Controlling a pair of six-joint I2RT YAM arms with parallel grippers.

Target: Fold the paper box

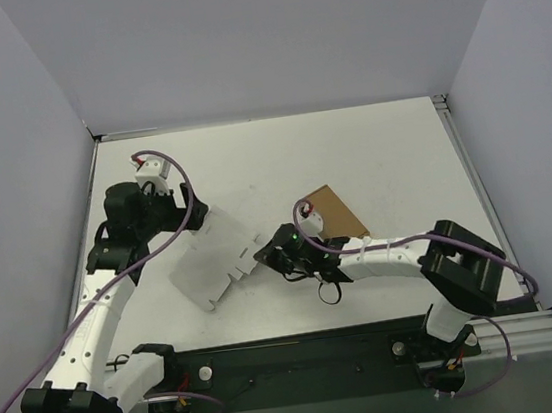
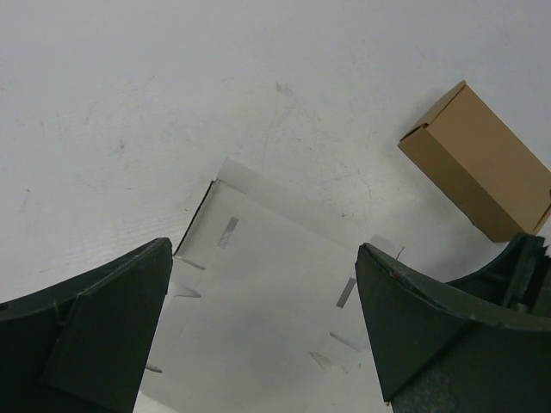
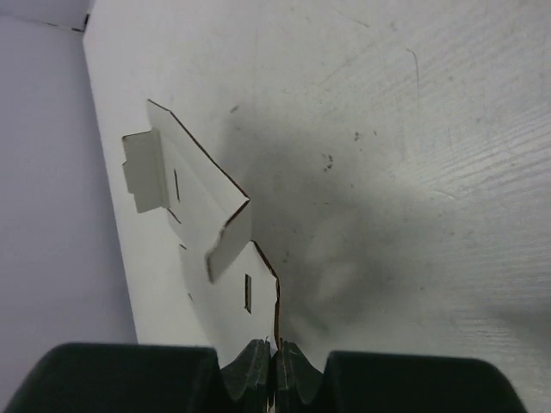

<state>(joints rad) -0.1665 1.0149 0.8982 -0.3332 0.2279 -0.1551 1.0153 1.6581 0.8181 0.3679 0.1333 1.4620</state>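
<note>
the paper box (image 1: 217,259) lies flat near the middle of the table (image 1: 349,147), its right edge lifted and pinched between the closed jaws of the right gripper (image 3: 275,357). the left gripper (image 2: 265,249) is spread wide over the blank's other end, holding nothing. a brown box (image 1: 335,211) sits just beyond the right gripper.

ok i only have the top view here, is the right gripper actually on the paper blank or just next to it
observer: On it. The right wrist view shows the right gripper shut on an edge of the paper box blank, with the card pinched in its jaws.
operator: and the left one, touching it
observer: The left wrist view shows the left gripper wide open with the blank below the gap. Contact can't be told.
operator: brown box in the way
observer: No. The left wrist view shows the brown cardboard box closed and lying apart from the blank.
</note>
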